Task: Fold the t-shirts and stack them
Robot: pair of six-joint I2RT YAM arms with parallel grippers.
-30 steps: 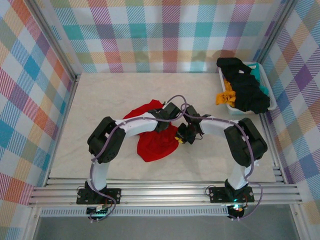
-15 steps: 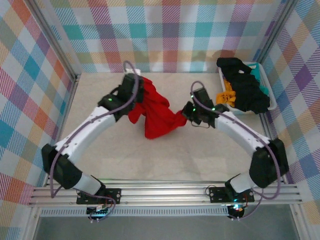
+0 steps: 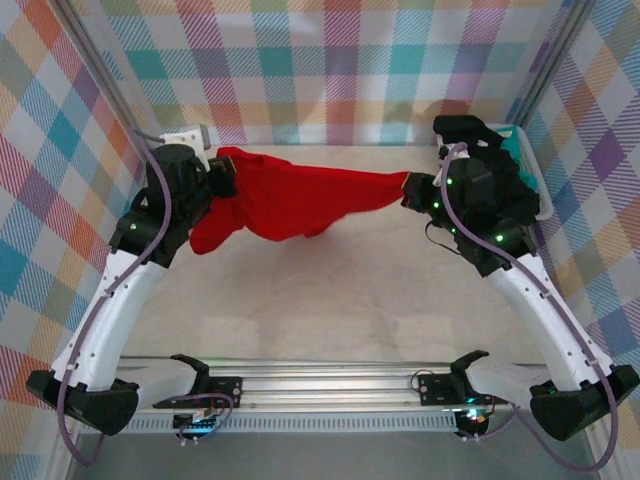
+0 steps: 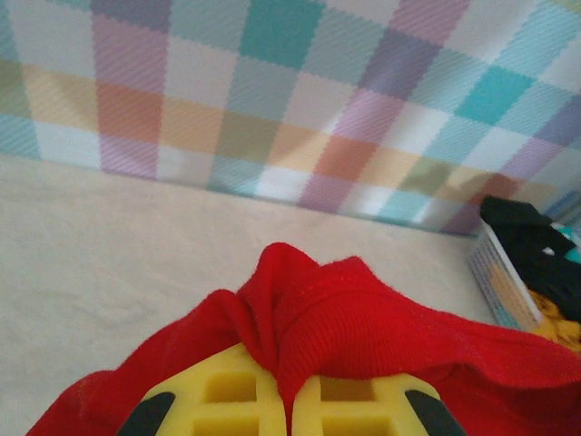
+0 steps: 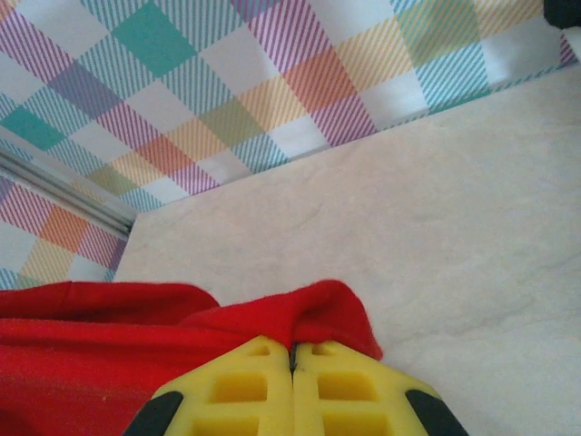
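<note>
The red t-shirt (image 3: 290,200) hangs in the air above the far half of the counter (image 3: 330,300), held between the two arms like a sagging line. Its bulk droops in folds toward the left end, and it narrows to a thin taut strip on the right. The left gripper (image 3: 224,180) is clamped tight on the shirt's left end. In the left wrist view its yellow fingers (image 4: 227,400) are pressed together, with a ridge of red cloth (image 4: 363,313) bunched up between them. The right gripper (image 3: 408,189) is likewise closed on the shirt's right end. In the right wrist view the fingers (image 5: 245,381) meet with no gap, and a small hump of red fabric (image 5: 109,336) is pinched at their tips. At the far right of the counter stands a basket (image 3: 543,205), close behind the right arm, with a black t-shirt (image 3: 458,127) heaped in it. The left wrist view shows the basket's wall (image 4: 497,277), the black cloth (image 4: 526,241) and a bit of orange-yellow t-shirt (image 4: 558,329) beneath it. Checked walls (image 3: 330,60) surround the counter.
</note>
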